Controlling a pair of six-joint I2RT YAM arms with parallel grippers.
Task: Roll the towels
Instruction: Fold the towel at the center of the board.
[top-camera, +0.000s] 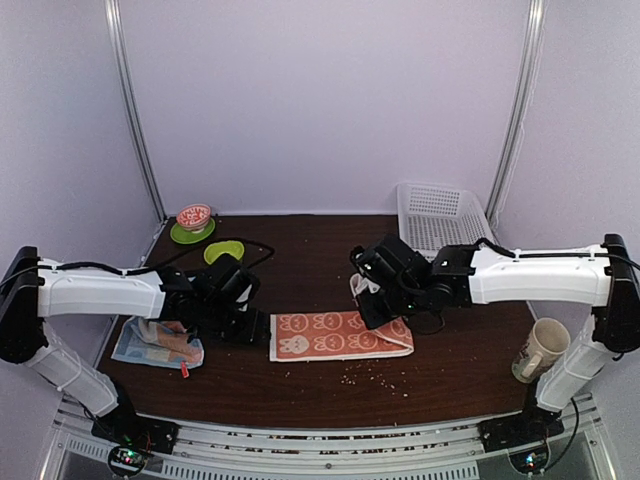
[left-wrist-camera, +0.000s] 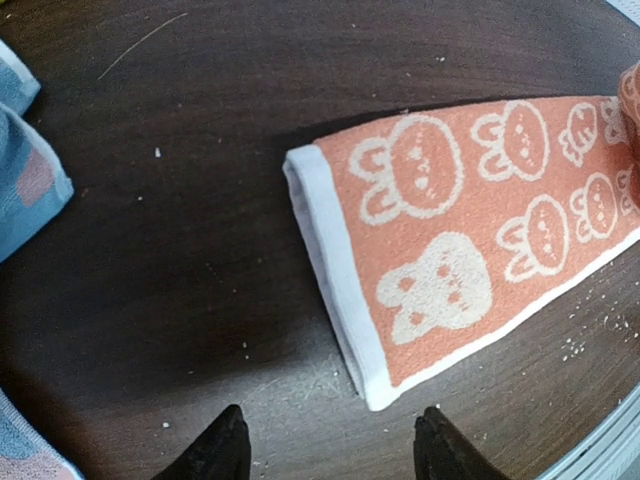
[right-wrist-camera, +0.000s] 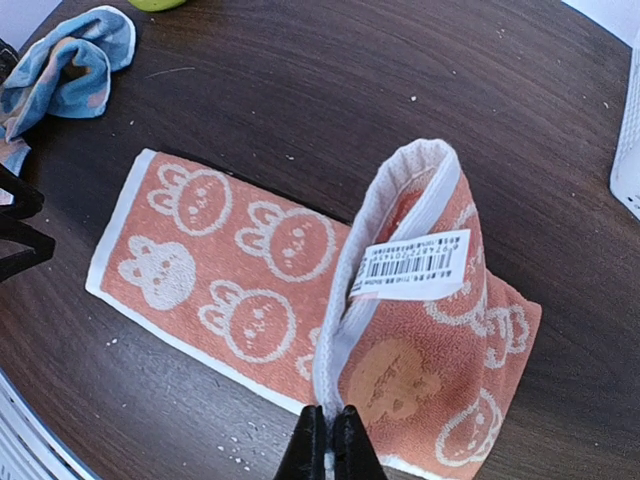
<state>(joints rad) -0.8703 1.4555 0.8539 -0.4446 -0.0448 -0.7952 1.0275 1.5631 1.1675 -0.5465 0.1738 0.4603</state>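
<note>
While outstretched, right fingers (right-wrist-camera: 316, 448) pinch towel (right-wrist-camera: 250, 290).

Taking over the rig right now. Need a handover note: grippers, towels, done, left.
Left gripper: open, empty, hovering over the dark wooden table just off the flat left end of the small orange bunny-print cloth towel.
Right gripper: shut on that towel's right end, which is lifted and curled back over the flat part, white barcode label showing.
Larger light-blue dotted cloth towel: bunched at the table's left by the left arm, not rolled.
Done: first turn of the orange towel started.
Left: finish rolling it, then roll the blue one.
</note>
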